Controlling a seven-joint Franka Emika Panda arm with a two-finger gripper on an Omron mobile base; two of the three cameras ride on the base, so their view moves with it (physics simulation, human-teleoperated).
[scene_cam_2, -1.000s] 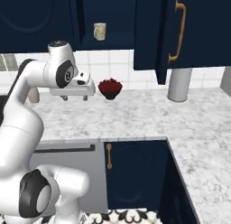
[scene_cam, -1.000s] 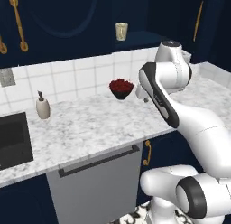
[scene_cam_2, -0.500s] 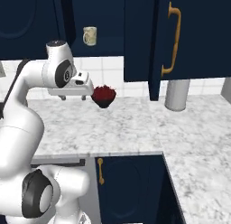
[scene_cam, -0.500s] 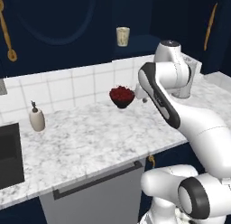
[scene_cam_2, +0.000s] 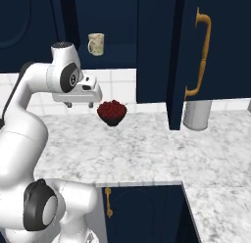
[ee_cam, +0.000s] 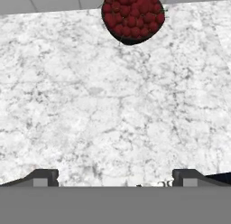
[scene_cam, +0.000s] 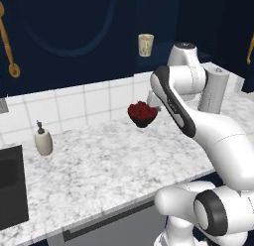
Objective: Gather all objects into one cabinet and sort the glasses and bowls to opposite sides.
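A cream patterned glass (scene_cam: 145, 44) (scene_cam_2: 96, 44) stands on the shelf inside the open navy cabinet (scene_cam_2: 122, 46). The cabinet's door (scene_cam_2: 215, 51) swings out at the right and carries a curved brass handle (scene_cam_2: 199, 56). My gripper (scene_cam_2: 80, 104) (ee_cam: 116, 177) hangs open and empty over the marble counter (ee_cam: 113, 105). It is well below the glass and just left of a small dark bowl of red berries (scene_cam_2: 112, 112) (scene_cam: 142, 114) (ee_cam: 132, 15). In the hand view that bowl lies ahead of the fingertips (ee_cam: 43, 175).
A grey cylinder (scene_cam_2: 197, 114) (scene_cam: 214, 90) stands on the counter under the open door. A soap dispenser (scene_cam: 43, 142) sits at the left by the tiled wall, with a dark sink (scene_cam: 11, 193) beside it. Navy lower cabinets with a brass pull (scene_cam_2: 108, 203) run beneath.
The whole picture has shifted because the base has driven. The counter, berry bowl and cabinet now sit lower and nearer in both base views. The gripper stays open and empty.
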